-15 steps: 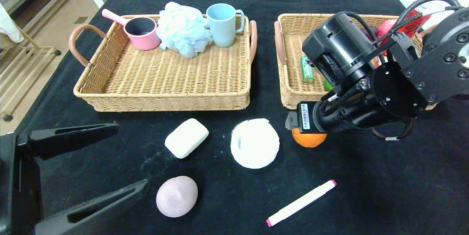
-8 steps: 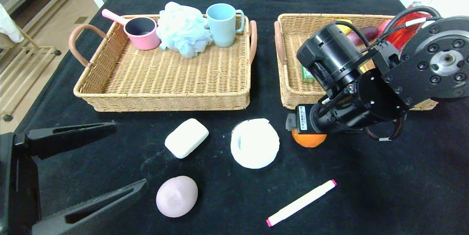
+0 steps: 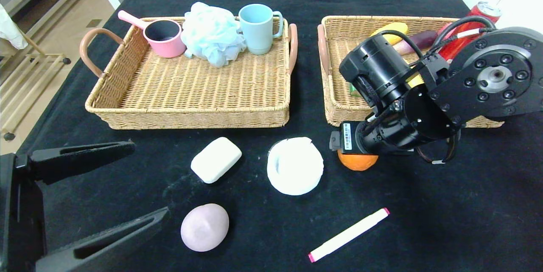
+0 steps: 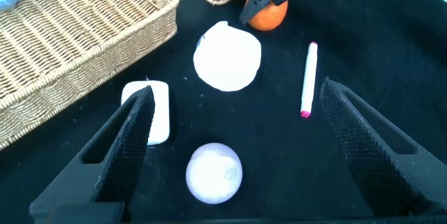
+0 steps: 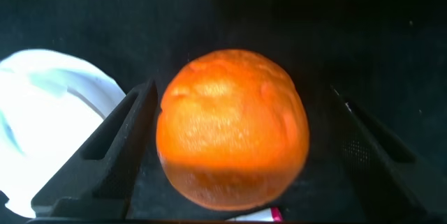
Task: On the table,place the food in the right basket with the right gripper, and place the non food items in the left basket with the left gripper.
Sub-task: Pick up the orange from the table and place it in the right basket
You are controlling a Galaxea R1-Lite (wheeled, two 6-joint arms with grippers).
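The orange (image 3: 358, 161) lies on the black table (image 3: 445, 212) just in front of the right basket (image 3: 335, 110). My right gripper (image 5: 242, 88) is open and straddles the orange (image 5: 234, 130); one finger is close beside it and the other stands apart. The green gum pack (image 3: 353, 91) lies in the right basket, mostly hidden by the arm. My left gripper (image 3: 150, 180) is open and empty at the near left. The white soap bar (image 3: 216, 159), white disc (image 3: 295, 166), pink-ended marker (image 3: 348, 234) and pale pink lump (image 3: 205, 226) lie on the cloth. The left basket (image 3: 191, 117) stands at the back left.
The left basket holds a pink pot (image 3: 163, 36), a pale blue bath puff (image 3: 212, 32) and a blue mug (image 3: 256, 28). The right basket holds a yellow item (image 3: 390, 29), a purple item (image 3: 420, 39) and a red can (image 3: 471, 26).
My right arm has come down and a little left over the orange, uncovering the back of the right basket. The orange and the left gripper have not moved.
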